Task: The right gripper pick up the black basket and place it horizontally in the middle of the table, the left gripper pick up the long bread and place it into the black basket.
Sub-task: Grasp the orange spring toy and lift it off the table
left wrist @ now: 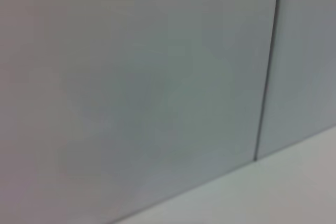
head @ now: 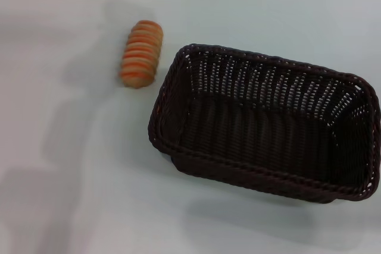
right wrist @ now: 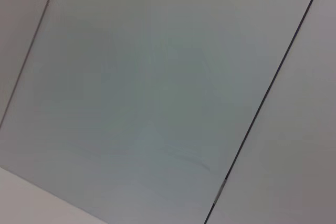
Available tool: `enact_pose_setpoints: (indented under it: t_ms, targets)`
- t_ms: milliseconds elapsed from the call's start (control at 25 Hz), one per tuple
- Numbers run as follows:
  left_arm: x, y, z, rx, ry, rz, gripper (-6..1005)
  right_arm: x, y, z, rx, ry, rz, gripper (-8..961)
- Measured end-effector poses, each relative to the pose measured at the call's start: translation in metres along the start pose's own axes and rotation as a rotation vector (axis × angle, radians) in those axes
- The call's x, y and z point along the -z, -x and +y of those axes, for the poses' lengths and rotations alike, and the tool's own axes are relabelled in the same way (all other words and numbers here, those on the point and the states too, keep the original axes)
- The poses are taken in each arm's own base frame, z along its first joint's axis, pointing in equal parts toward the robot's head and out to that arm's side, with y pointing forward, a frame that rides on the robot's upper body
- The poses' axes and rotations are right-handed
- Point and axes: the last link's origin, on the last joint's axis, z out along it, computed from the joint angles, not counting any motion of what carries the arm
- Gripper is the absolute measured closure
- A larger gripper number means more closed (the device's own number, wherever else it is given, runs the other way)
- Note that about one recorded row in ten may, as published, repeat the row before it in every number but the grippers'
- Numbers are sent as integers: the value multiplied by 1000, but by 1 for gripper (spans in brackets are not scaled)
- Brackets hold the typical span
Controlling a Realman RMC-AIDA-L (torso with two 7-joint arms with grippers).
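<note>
The black basket [head: 268, 126] sits upright at centre-right of the head view, its right rim near the frame edge. The long bread [head: 141, 53] lies just beyond its upper-left corner, apparently not touching. Bare table [head: 71, 165] spreads left and below. Neither gripper is visible, so whether their fingers are apart cannot be told.

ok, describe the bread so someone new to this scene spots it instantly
Start at the white table and find the big dark woven basket on the robot's right half. Just off the basket's far-left corner, not touching it, lies the bread: a small oblong roll. It is the only orange-brown thing there, striped crosswise with bright orange bands.
</note>
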Motion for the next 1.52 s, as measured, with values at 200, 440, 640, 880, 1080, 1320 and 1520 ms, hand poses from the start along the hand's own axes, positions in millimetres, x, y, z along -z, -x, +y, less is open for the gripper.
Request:
enact_pose_setpoints:
  t_ms: [200, 440, 640, 880, 1080, 1320, 1520]
  targets:
    - [-19, -7, 0, 40, 45, -73, 144, -1, 1, 6, -4, 20, -1, 377]
    - [-47, -8, 7, 38, 82, -188, 144, -7, 12, 21, 49, 73, 14, 377]
    - [-53, -7, 7, 41, 84, -205, 144, -11, 15, 30, 54, 96, 16, 376]
    - [-84, 16, 7, 61, 98, -321, 144, -13, 21, 32, 64, 106, 0, 377]
    - [-95, 33, 7, 70, 105, -378, 144, -14, 30, 35, 75, 116, -23, 378]
    - [-108, 53, 7, 83, 109, -427, 143, -18, 39, 44, 78, 142, -49, 377]
    - [-109, 58, 8, 80, 111, -437, 143, -8, 33, 30, 21, 52, -23, 377]
